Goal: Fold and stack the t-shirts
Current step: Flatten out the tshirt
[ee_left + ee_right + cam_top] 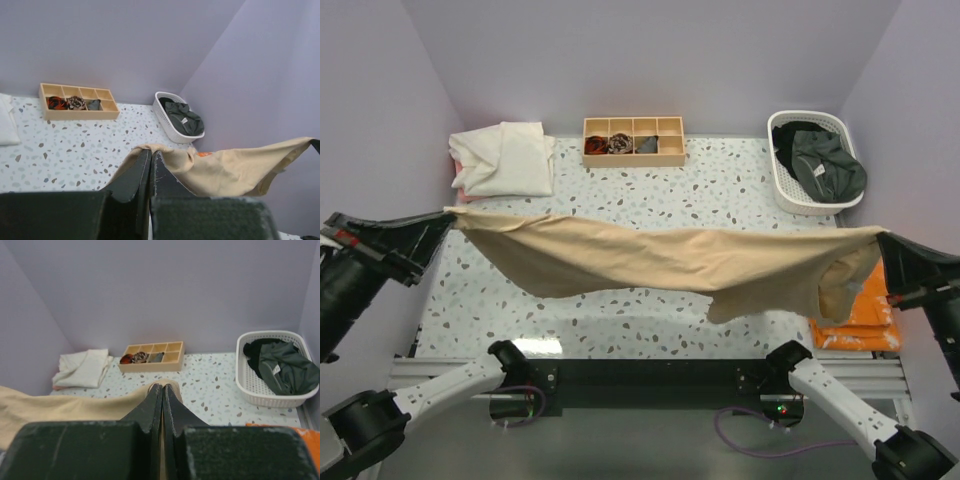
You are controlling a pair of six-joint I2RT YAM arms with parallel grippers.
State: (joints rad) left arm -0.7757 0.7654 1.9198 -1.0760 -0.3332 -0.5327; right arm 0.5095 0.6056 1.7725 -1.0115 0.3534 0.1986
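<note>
Top external: speckled table [620, 312], lilac walls [650, 50]. Far centre, wooden tray [633, 159]; far right, white basket [781, 186]. Left fingers [437, 227] and right fingers [891, 246] pinching tan t-shirt [660, 255].

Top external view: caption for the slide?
Left gripper and right gripper hold a tan t-shirt stretched above the speckled table.

Tan t-shirt [670, 262] stretched midair (sagging); cream t-shirt [505, 158] far-left corner.
</note>
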